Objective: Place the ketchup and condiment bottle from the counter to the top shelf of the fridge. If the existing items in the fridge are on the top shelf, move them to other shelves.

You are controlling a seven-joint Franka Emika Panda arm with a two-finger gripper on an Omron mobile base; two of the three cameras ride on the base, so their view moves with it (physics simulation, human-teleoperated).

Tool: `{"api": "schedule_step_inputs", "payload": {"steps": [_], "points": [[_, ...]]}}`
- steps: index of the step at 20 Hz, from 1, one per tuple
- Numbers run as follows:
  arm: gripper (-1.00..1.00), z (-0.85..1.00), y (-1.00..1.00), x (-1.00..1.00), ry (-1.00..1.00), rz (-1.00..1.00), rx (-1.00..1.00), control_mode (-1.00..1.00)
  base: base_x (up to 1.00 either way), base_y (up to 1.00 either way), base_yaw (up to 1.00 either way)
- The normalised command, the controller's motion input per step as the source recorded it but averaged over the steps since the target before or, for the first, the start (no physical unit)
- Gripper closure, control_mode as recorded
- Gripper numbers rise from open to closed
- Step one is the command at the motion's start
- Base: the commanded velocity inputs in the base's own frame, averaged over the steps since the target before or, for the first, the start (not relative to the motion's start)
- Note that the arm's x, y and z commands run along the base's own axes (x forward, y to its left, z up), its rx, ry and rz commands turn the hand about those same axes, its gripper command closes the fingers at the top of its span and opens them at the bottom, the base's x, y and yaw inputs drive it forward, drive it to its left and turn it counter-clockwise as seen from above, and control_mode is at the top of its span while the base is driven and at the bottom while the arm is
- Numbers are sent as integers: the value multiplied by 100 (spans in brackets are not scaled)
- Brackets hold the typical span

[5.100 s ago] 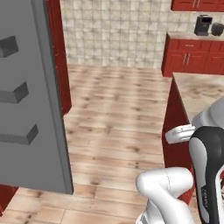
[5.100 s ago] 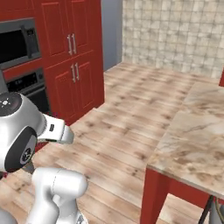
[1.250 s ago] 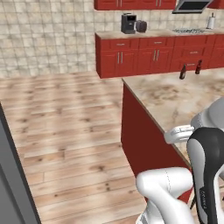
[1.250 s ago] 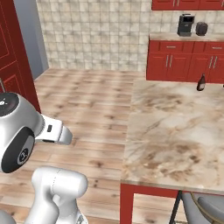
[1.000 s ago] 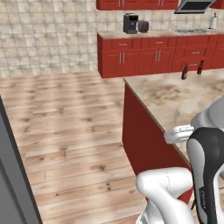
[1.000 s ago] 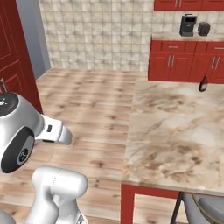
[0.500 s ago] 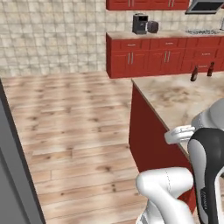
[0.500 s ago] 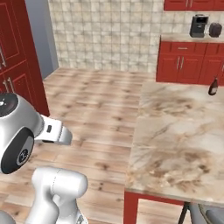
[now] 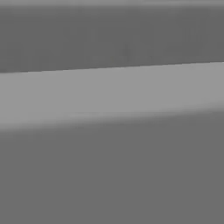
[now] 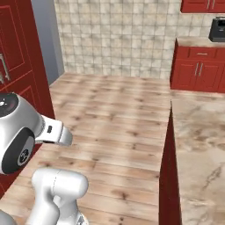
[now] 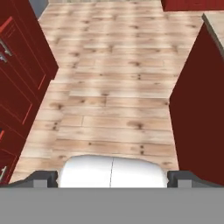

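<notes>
- Looking along the hand view first, I see the gripper [image 11: 112, 178] with its two dark finger tips standing far apart at the bottom corners, jaws spread wide and nothing between them.
- Beyond the tips lies bare wooden floor [image 11: 118, 87], with red cabinet fronts [image 11: 22, 74] along one side and a red cabinet side [image 11: 199, 118] along the other.
- In the right base view I find the white arm [image 10: 26, 140] low at the left, folded near the base, reaching for nothing.
- The counter [image 10: 202, 145] runs along the right of that view, marbled beige over a red side panel. The stretch I can see carries no bottle.
- Farther off stand a tiled wall [image 10: 118, 35], red cabinets [image 10: 200, 68] and a dark appliance [image 10: 217, 28] on a far worktop.
- The left base view gives me plain grey bands, a paler one [image 9: 112, 94] between darker ones. I judge this to be a grey surface very close to the lens, possibly the fridge, but I cannot tell.
- I cannot locate the ketchup or the condiment bottle in these views; the top shelf and the existing items I cannot identify either.
- Assessment: no part of the task shows as done. Both bottles are left to fetch and shelve, and the top shelf is left to check and clear if needed.
</notes>
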Motion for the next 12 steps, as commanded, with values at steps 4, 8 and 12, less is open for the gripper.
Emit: {"api": "schedule_step_inputs", "payload": {"steps": [4, 8, 12], "points": [[-100, 0, 0, 0, 0, 0, 0, 100, 100, 56, 0], [-100, 0, 0, 0, 0, 0, 0, 100, 100, 19, 0], [-100, 0, 0, 0, 0, 0, 0, 100, 100, 0, 1]]}}
